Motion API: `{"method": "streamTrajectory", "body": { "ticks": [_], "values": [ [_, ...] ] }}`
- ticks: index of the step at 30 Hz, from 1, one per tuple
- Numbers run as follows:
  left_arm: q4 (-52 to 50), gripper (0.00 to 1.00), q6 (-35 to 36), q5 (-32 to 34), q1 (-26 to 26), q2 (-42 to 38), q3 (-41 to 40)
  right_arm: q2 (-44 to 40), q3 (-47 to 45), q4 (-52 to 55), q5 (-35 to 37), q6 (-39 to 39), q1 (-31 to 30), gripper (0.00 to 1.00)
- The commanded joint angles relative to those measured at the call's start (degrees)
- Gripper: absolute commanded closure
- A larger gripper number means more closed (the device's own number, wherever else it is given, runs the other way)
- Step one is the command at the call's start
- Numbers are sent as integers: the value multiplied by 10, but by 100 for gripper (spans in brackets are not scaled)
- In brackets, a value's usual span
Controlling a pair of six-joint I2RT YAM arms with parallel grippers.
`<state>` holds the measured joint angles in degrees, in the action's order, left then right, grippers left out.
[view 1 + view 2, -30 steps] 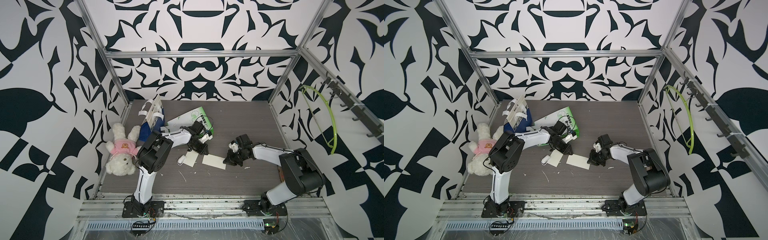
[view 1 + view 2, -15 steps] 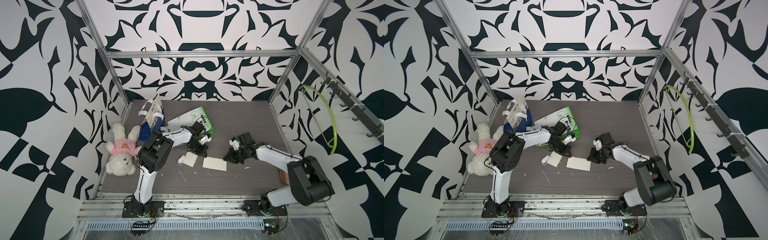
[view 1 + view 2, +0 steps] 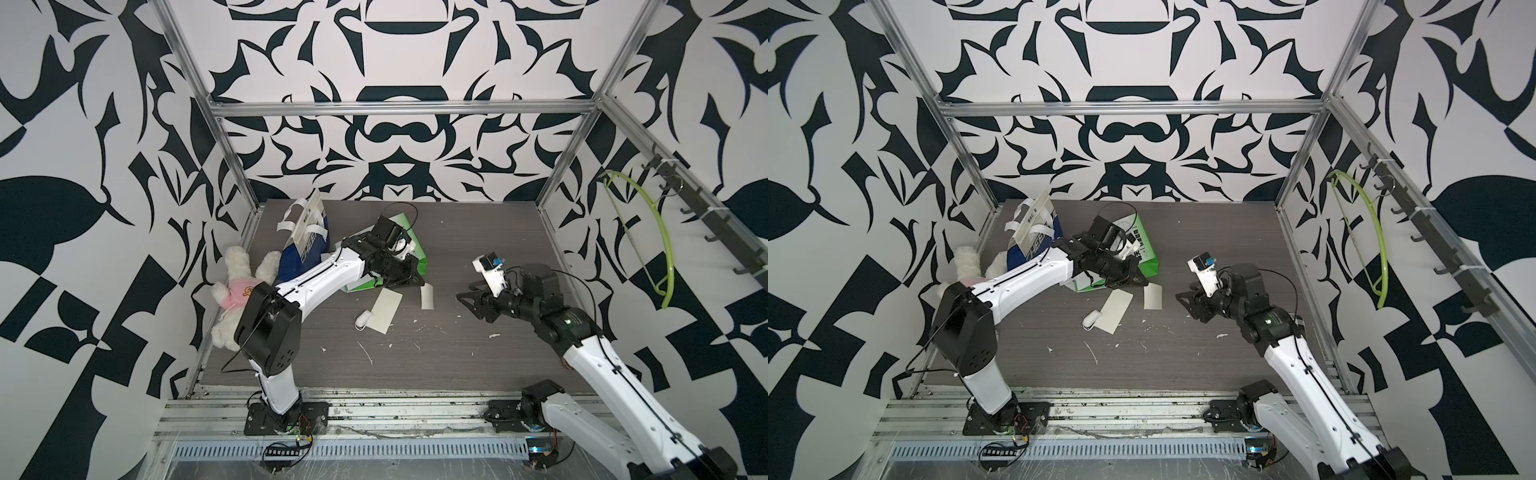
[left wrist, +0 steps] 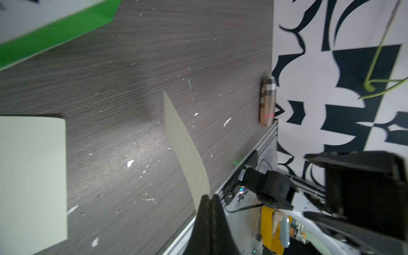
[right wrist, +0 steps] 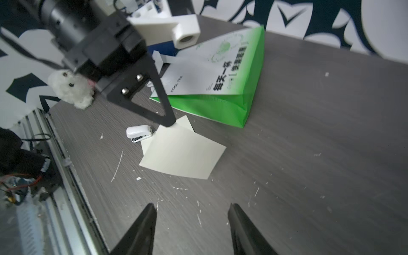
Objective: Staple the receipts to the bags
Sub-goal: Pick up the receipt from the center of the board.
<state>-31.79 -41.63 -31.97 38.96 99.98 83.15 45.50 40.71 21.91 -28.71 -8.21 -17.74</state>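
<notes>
My left gripper [image 4: 208, 196] is shut on the end of one receipt [image 4: 183, 141], which hangs from it just above the table in both top views [image 3: 427, 296] [image 3: 1153, 296] and in the right wrist view [image 5: 183, 154]. The other receipt [image 3: 384, 311] [image 5: 187, 123] lies flat beside the white stapler [image 3: 362, 322] [image 5: 139, 132]. The green "COOL TEA" bag [image 3: 415, 253] [image 5: 220, 72] lies right behind the left gripper [image 3: 419, 282]. The navy bag [image 3: 305, 249] stands at the back left. My right gripper [image 3: 469, 305] [image 5: 192, 212] is open and empty, apart from the receipts on their right.
A white teddy bear [image 3: 237, 286] in a pink shirt lies against the left wall. A green hanger [image 3: 660, 249] hangs on the right wall. A brown oval object [image 4: 268, 101] rests at the table's right edge. Paper scraps dot the table.
My right gripper has let go of the receipt, opened and risen almost straight up. The left gripper has shut on that receipt and raised it toward the green bag.
</notes>
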Motion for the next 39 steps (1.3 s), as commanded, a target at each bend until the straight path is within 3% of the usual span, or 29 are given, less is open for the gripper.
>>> {"method": "streamTrajectory", "body": {
  "ticks": [1, 6, 12, 23, 28, 33, 39],
  "values": [
    [2, 100, -136, 21, -4, -16, 19, -43, -11, -66, -35, -173, -3, 45],
    [75, 100, -268, 38, -4, -47, 4, -112, -45, -84, -46, -299, -4, 45],
    [204, 100, -416, 81, 11, -73, -42, -164, -92, -169, -40, -309, -5, 48],
    [198, 100, -439, 112, 26, -74, -7, -76, -62, -243, 45, -233, -41, 54],
    [199, 100, -440, 108, 27, -68, 6, -44, -68, -274, 105, -252, -75, 52],
    [210, 100, -446, 100, 28, -62, 8, -16, -64, -300, 119, -252, -82, 50],
    [212, 100, -446, 101, 28, -61, 11, 17, -60, -348, 210, -247, -108, 51]
  ]
}}
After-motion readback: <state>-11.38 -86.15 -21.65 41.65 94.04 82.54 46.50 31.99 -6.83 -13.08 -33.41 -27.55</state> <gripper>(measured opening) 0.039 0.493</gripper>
